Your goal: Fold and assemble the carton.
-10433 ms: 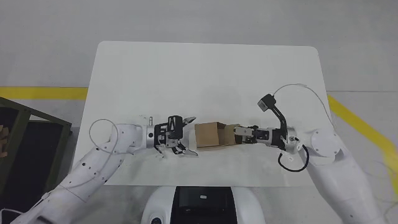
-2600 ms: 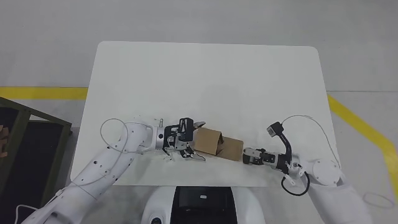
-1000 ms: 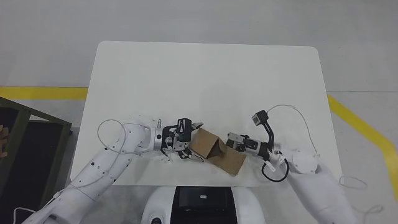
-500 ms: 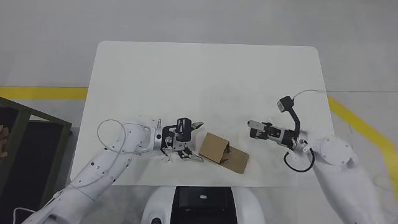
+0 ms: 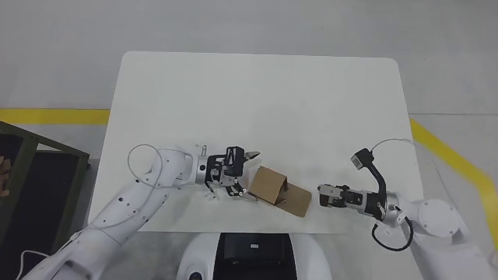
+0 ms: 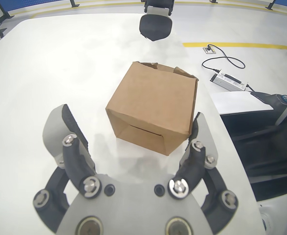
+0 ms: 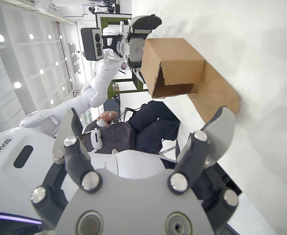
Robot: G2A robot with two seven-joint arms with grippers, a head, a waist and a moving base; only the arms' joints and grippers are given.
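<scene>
Brown cardboard carton (image 5: pixel 278 189) (image 6: pixel 153 108) (image 7: pixel 180 69) is what sits between the two arms, lying on its side close to the near edge of the white rounded table (image 5: pixel 311 93), a little right of the middle and turned slightly askew to that edge.

The left gripper (image 5: pixel 247 176) (image 6: pixel 131 118) is spread wide at the carton's left end, its two fingers straddling that end face. One fingertip (image 6: pixel 197 123) sits right by the carton's corner, though I cannot tell whether it touches; the other stands clear on the far side.

The right gripper (image 5: pixel 323 196) (image 7: pixel 148 116) is also spread wide and holds nothing. It hovers low over the table just to the right of the carton, with a small gap between them.

The carton's right end is open toward that gripper, showing a ragged inner flap, and one long panel lies flat on the table pointing right.

On the grey floor beyond the table runs a yellow painted line (image 5: pixel 54 115), and off the near side lie a grey power brick (image 6: pixel 227 81) and its black cable.
</scene>
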